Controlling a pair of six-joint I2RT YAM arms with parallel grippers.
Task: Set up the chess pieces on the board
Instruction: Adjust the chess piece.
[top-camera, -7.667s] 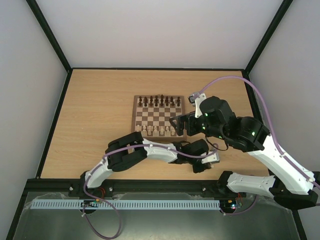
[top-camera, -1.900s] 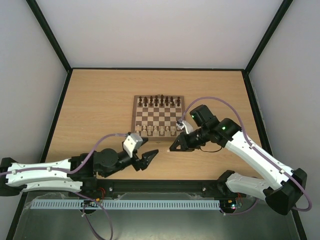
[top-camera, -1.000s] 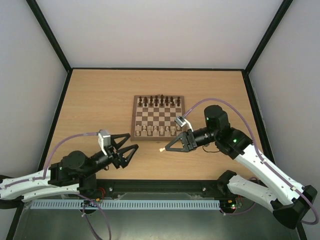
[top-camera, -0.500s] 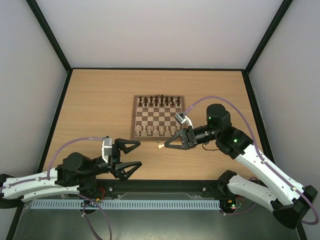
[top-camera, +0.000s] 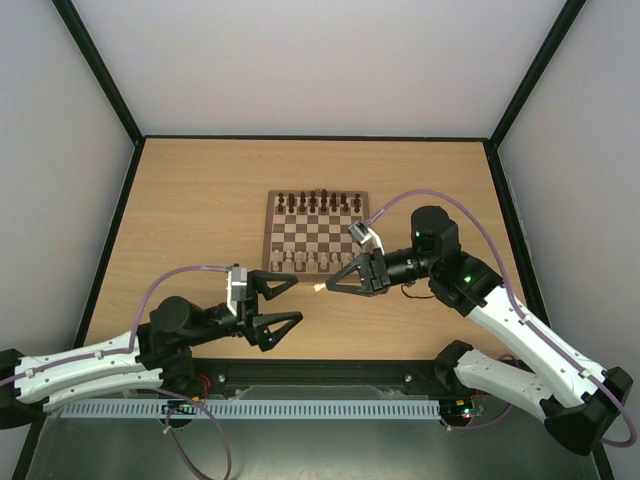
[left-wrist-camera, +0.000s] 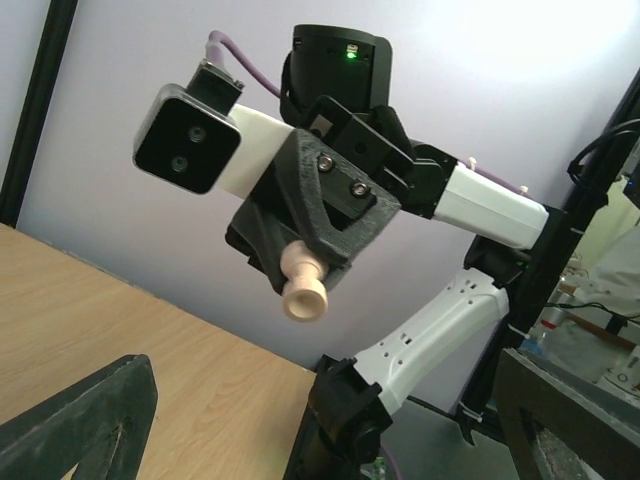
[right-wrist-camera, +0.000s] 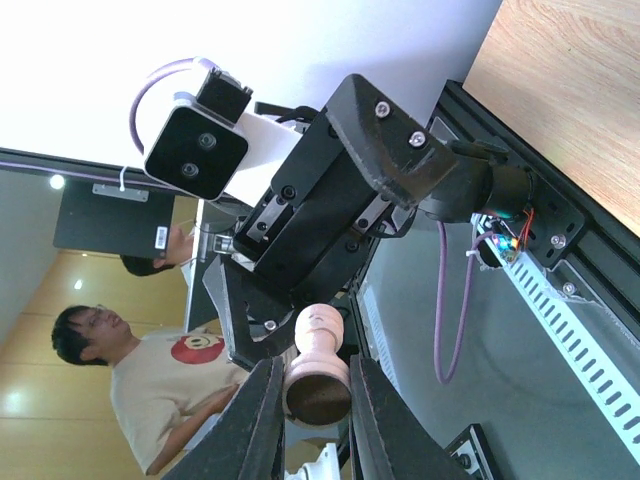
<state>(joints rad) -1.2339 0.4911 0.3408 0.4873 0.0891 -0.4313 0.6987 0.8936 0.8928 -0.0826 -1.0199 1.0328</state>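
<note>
Right claw, mid-frame, clamped a pale chess piece; left claw, lower left, stood apart. A mistimed handover might drop it onto the surface.

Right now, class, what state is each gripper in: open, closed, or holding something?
Left gripper: open, empty.
Right gripper: closed on a pale chess piece.

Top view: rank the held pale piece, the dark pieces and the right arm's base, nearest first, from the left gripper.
1. held pale piece, right of the left gripper
2. dark pieces, board's far side
3. right arm's base, near edge, right
</note>
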